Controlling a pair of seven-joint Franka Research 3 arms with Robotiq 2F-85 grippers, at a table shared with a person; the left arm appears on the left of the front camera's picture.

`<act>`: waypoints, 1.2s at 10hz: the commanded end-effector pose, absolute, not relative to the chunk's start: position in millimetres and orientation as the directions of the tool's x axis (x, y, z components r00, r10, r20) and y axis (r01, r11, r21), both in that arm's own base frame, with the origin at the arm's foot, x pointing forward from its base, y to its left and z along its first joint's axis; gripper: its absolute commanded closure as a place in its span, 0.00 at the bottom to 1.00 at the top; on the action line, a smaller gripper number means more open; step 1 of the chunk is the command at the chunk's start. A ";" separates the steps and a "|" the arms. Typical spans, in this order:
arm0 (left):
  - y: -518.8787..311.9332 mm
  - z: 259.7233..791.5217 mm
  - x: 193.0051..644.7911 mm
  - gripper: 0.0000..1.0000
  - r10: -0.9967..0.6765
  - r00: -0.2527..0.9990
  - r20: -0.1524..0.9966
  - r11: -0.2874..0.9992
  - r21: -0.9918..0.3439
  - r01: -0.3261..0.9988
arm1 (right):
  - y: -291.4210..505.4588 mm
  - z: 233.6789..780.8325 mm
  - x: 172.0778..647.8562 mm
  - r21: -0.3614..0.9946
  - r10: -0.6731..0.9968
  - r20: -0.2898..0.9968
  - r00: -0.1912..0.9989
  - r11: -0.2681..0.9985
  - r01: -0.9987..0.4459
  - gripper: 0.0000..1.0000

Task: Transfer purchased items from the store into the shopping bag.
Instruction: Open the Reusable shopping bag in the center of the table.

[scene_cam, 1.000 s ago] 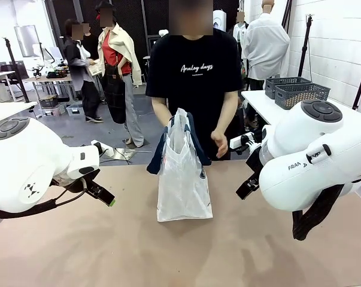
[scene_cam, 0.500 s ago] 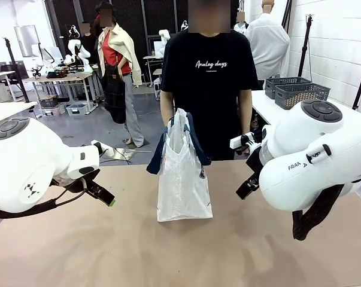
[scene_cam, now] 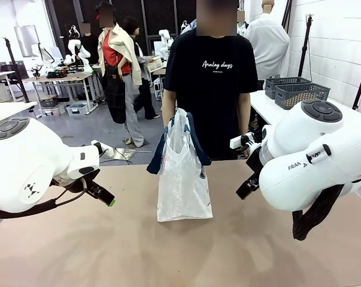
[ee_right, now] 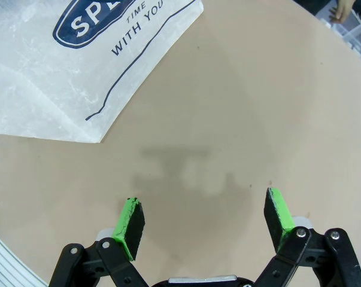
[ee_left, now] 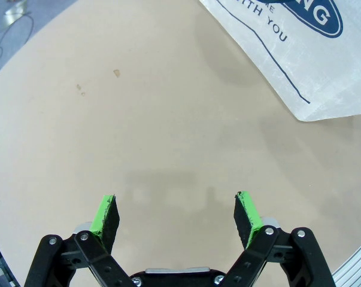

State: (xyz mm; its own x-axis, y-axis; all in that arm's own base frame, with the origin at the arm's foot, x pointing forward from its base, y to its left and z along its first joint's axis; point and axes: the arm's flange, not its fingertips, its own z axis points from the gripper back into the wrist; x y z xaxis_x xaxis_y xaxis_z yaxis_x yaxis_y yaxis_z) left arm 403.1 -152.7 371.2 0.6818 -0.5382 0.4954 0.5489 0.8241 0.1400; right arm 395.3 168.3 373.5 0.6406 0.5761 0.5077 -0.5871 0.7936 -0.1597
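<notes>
Shopping bag stands unmoved while person has straightened up

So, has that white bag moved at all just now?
No. The bag sits exactly where it did, just in front of the far edge of the table.

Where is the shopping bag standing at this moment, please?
In the front view, the shopping bag stands upright on the table, centred toward its far edge, just before the person, between the left hand and the right hand.
</notes>
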 end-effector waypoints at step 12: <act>-173.3 391.8 409.8 0.00 -0.583 0.694 0.422 0.773 0.027 0.633 | 184.0 384.3 400.0 -0.094 0.590 0.469 0.658 0.774 -0.627 0.00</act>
